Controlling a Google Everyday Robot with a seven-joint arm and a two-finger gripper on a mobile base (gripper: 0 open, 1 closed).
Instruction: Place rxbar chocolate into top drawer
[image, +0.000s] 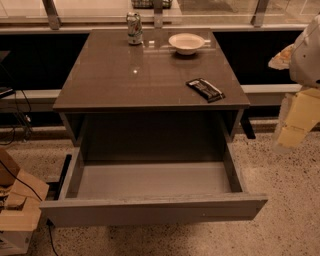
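On the right front part of the grey-brown table (125, 80), the rxbar chocolate (205, 89) is lying flat in its black wrapper, turned at an angle to the table edge and sitting near the front right corner. Nothing is touching it. Below the tabletop the top drawer (150, 212) is pulled way out toward the camera, so you can see straight down onto its bare grey floor and the plain front panel.

At the back of the table there's a white bowl (186, 43) and, well to its left, a drink can (134, 28) standing upright.

The gripper (296, 119) is off at the far right edge of the view, out past the side of the table and well apart from the bar, hanging under the robot's white arm (307, 50). It just shows as pale yellowish shapes, and it's spread fully open.

A cardboard box (17, 210) sits on the speckled floor (290, 200) at lower left.
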